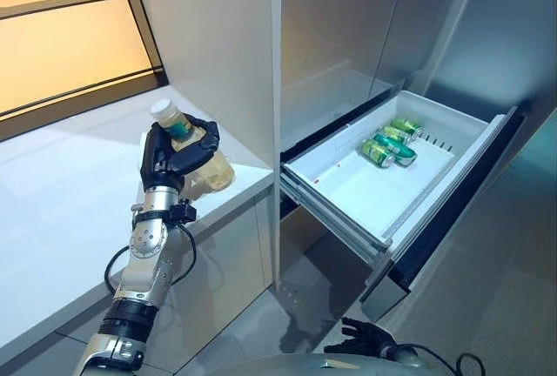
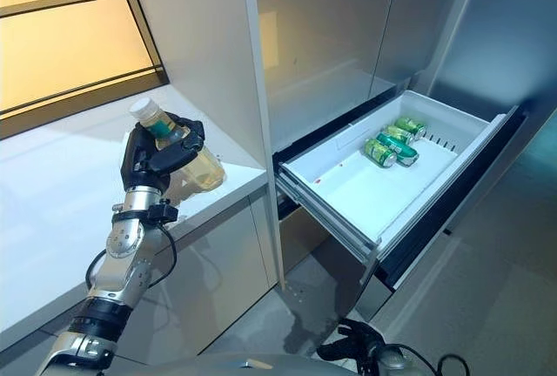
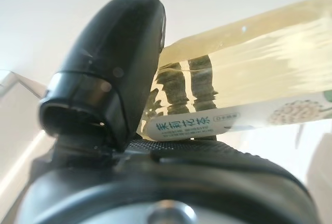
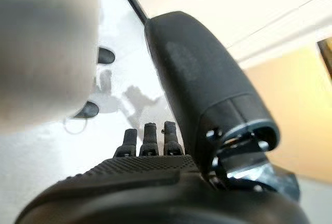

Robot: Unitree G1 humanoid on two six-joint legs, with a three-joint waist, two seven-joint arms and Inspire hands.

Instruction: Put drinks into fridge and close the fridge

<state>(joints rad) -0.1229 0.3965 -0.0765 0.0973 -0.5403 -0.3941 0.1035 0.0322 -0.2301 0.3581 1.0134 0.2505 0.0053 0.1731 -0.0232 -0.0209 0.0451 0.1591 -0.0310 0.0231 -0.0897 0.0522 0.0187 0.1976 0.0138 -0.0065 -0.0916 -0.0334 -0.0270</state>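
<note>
My left hand (image 1: 171,158) is shut on a clear bottle of pale yellow drink (image 1: 209,171) with a white cap and holds it tilted above the white counter (image 1: 61,211), left of the fridge. In the left wrist view the thumb (image 3: 111,68) lies across the bottle (image 3: 249,79). The fridge's white drawer (image 1: 365,198) stands pulled open, with green cans (image 1: 390,143) lying at its far end. My right hand (image 1: 365,339) hangs low by the floor with its fingers (image 4: 150,138) relaxed and holding nothing.
The tall grey fridge front (image 1: 339,28) rises above the drawer. A white cabinet side (image 1: 218,54) stands between the counter and the fridge. A window (image 1: 61,36) runs behind the counter. The grey tiled floor (image 1: 487,306) lies below the drawer.
</note>
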